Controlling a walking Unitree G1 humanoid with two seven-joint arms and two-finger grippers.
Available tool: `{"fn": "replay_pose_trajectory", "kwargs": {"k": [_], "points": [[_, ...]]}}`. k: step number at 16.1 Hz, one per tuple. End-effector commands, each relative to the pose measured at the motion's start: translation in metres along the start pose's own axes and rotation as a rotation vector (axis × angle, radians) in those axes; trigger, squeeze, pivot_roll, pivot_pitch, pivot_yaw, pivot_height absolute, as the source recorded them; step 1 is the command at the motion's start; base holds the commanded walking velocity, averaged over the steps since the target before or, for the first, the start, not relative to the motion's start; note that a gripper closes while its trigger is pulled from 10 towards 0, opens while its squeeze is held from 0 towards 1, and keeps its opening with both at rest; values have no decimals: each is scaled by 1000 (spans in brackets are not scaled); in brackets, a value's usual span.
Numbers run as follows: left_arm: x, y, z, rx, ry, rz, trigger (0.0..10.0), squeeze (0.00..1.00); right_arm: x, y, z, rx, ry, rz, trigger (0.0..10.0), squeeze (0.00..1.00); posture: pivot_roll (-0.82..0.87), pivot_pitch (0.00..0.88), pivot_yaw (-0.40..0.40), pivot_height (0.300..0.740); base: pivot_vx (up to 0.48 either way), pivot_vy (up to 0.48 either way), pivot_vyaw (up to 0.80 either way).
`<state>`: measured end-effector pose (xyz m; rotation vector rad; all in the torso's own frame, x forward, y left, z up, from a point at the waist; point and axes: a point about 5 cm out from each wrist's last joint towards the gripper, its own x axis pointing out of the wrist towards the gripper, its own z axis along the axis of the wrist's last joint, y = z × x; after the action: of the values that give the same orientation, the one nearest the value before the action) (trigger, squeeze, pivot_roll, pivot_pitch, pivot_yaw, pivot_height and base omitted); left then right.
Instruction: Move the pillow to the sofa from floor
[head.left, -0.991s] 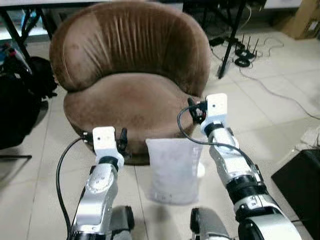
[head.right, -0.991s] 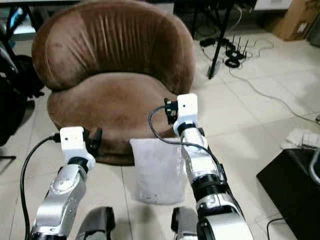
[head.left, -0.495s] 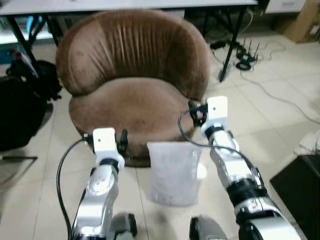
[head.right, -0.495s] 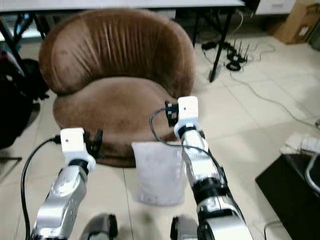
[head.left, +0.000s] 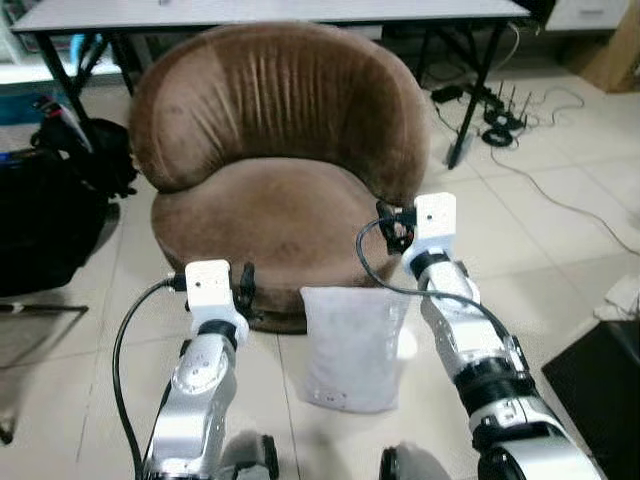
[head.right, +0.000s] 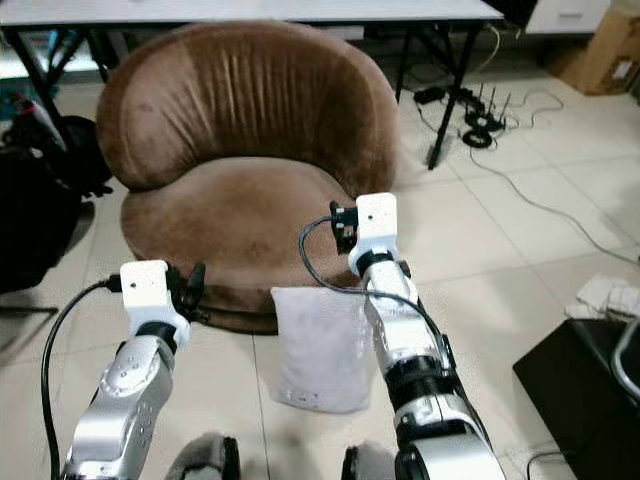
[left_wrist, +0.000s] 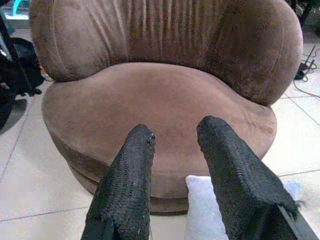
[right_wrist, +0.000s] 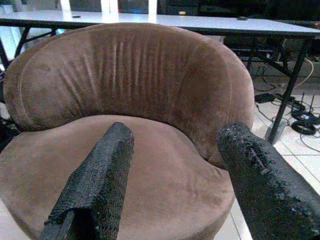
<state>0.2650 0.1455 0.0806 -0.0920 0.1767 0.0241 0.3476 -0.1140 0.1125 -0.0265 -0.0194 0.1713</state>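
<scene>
Both tools spread open: left tool (left_wrist: 175, 145), right tool (right_wrist: 175, 165); pillow (head.left: 352, 345) upright against sofa (head.left: 270, 190), right edge arm-hidden

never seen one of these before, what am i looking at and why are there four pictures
This is a walking humanoid robot with two silver arms. Two pictures come from cameras in its head, looking down; the other two come from a camera on each wrist, looking along that arm's two black fingers.

Ahead stands a round brown sofa. A white pillow stands on the tiled floor against the sofa's front, between the arms.

The left gripper and right gripper are both open, raised toward the seat and holding nothing. A black bag sits to the left, and cables lie behind on the right.
</scene>
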Motion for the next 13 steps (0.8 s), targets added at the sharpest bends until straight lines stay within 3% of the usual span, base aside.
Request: {"fn": "replay_pose_trajectory", "kwargs": {"k": [1,13], "points": [[-1,-2,4,4,-16,-2,10000,0,0,-3,-1,3,13,-12,10000,0,-17,0,-27,733,0,0,0],[-1,-1,4,0,-17,4,10000,0,1,-1,-1,2,23,10,10000,0,-11,0,-33,740,0,0,0]]}}
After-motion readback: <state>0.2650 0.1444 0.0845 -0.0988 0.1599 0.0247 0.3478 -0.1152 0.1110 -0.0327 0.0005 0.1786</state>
